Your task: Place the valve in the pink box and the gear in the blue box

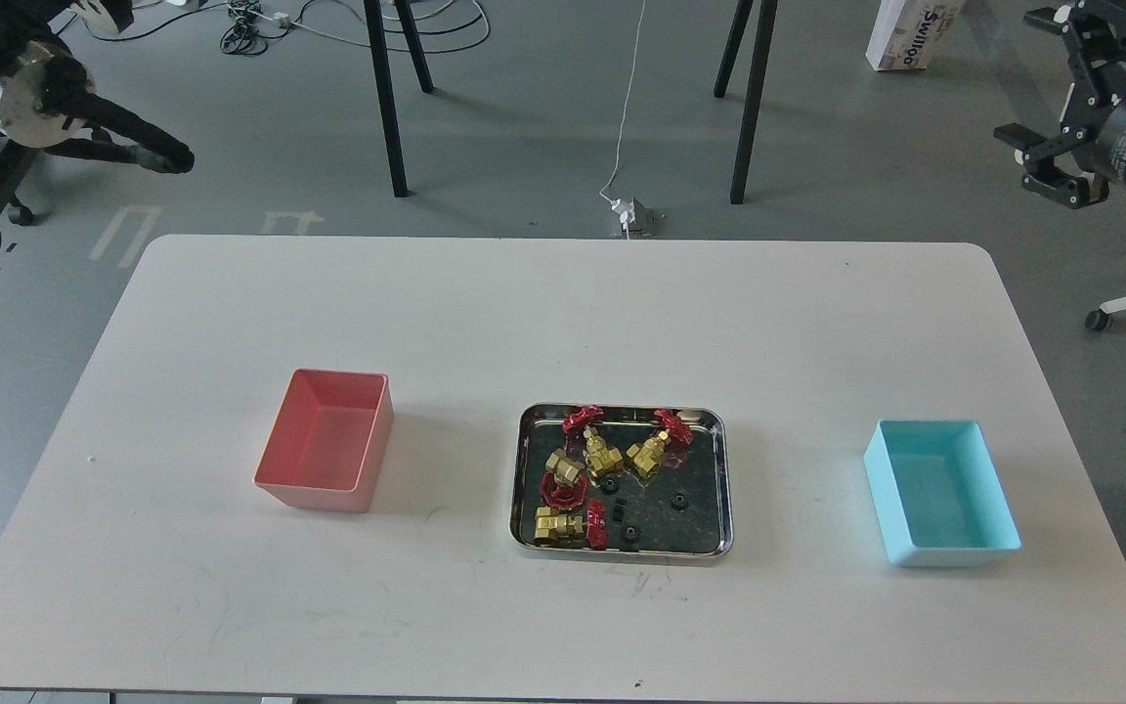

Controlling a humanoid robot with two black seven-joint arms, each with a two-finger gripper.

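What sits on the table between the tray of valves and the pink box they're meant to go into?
Nothing visible. The valves lie in the steel tray at the table's middle, and the pink box stands apart to its left, with only bare white tabletop between them. The tray's low rim is all a valve must clear.

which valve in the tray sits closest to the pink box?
The valve in the steel tray's near-left corner, lying on its side with its red handwheel pointing right. The other three sit further back or further right, away from the pink box.
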